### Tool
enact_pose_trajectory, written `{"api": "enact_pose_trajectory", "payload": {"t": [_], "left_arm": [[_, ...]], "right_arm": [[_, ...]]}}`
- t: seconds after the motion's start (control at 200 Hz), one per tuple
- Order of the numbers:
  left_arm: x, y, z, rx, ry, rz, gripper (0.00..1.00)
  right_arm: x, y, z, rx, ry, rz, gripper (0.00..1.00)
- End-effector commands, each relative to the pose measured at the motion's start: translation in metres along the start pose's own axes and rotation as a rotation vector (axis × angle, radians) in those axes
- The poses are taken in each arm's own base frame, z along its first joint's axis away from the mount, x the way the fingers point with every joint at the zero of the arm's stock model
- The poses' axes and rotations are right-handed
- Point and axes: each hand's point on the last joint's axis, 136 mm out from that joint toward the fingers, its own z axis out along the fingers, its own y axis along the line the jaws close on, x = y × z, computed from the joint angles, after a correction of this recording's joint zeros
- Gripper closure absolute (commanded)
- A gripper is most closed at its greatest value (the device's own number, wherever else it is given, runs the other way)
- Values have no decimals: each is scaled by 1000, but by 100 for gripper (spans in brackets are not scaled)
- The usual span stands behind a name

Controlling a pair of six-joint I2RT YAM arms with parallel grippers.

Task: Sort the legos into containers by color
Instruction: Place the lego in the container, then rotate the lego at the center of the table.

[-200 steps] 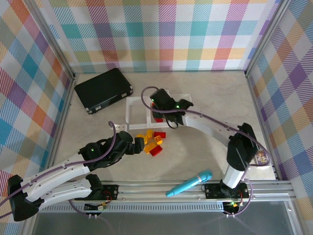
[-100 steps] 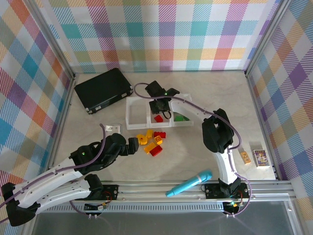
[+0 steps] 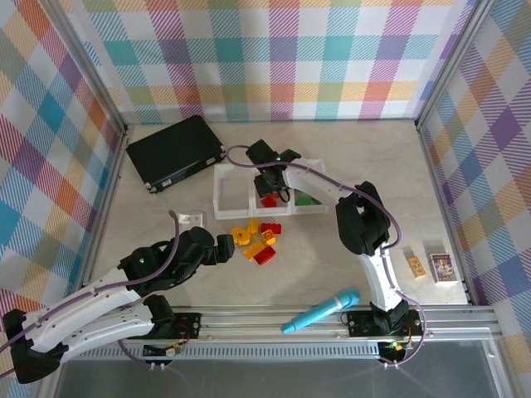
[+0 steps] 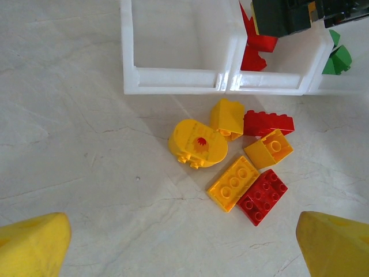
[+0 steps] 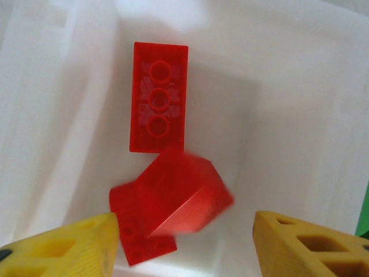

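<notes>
Of the three joined trays (image 3: 235, 214), the left tray (image 4: 173, 78) stands empty. The middle tray (image 5: 277, 86) holds red bricks (image 5: 158, 104), one of them blurred, and the right tray (image 4: 343, 85) holds green bricks (image 4: 339, 57). The right hand (image 5: 185, 245) hangs over the middle tray, fingers spread and gripping nothing. Six loose bricks (image 4: 233, 183), yellow and red, lie clustered on the tabletop (image 4: 69, 161) just in front of the trays. The left hand (image 4: 184, 248) is above them, released and grasping nothing. Since a second ago, the left hand has drawn back from the pile and the right arm's elbow has folded in.
</notes>
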Motion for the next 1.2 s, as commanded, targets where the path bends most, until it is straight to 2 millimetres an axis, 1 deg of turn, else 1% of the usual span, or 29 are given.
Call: {"api": "enact_pose_trajectory", "payload": {"t": [0.0,0.14,0.275,0.425,0.555,0.65,0.74,0.85,0.94,1.05,1.195], "left_arm": [[7,6,2,-17,16,-3,0],[11,3,4,-5,27,-15,0],[14,0,6,8,42,-25,0],[19,-4,10,25,66,-33,0],[25,-10,15,40,90,-37,0],[28,-15,20,50,105,-40,0],[33,-20,26,62,126,-32,0],[42,-32,36,92,170,11,2],[50,-44,43,123,218,75,5],[59,-58,50,150,284,161,8],[73,-76,61,174,372,270,11]], "right_arm": [[-12,-3,-31,-10,-45,8,30],[-13,-2,-57,-57,-66,34,26],[-4,-2,-82,-126,-78,78,24],[15,-1,-109,-223,-115,144,24],[40,2,-128,-325,-138,182,25],[62,-2,-134,-347,-144,204,25],[83,-13,-135,-333,-145,229,25],[110,-30,-128,-273,-139,248,25],[126,-43,-126,-226,-145,258,24],[140,-60,-126,-170,-164,278,23],[151,-80,-132,-119,-212,327,22]]}}
